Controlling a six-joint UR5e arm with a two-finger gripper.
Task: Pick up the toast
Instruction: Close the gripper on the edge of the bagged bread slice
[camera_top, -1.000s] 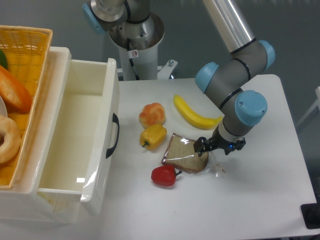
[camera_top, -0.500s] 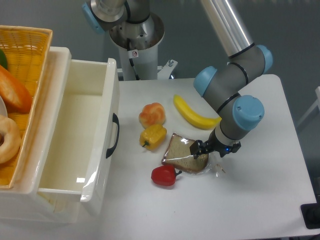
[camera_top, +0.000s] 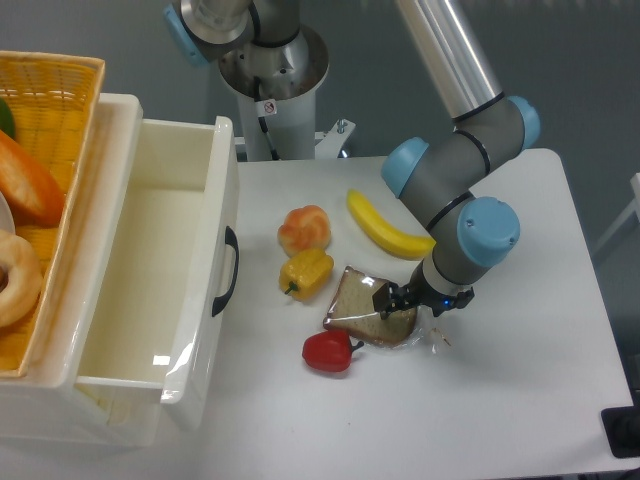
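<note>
My gripper (camera_top: 393, 299) sits low, frame centre-right, over the right edge of the toast (camera_top: 362, 309); fingers open. Red pepper (camera_top: 329, 351) just below-left of toast, yellow pepper (camera_top: 306, 272) up-left, banana (camera_top: 385, 229) above. White bin (camera_top: 150, 270) at left.

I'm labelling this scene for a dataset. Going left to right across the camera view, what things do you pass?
Wicker basket → white drawer → yellow pepper → toast → gripper, its jaws at the toast's right edge.
</note>
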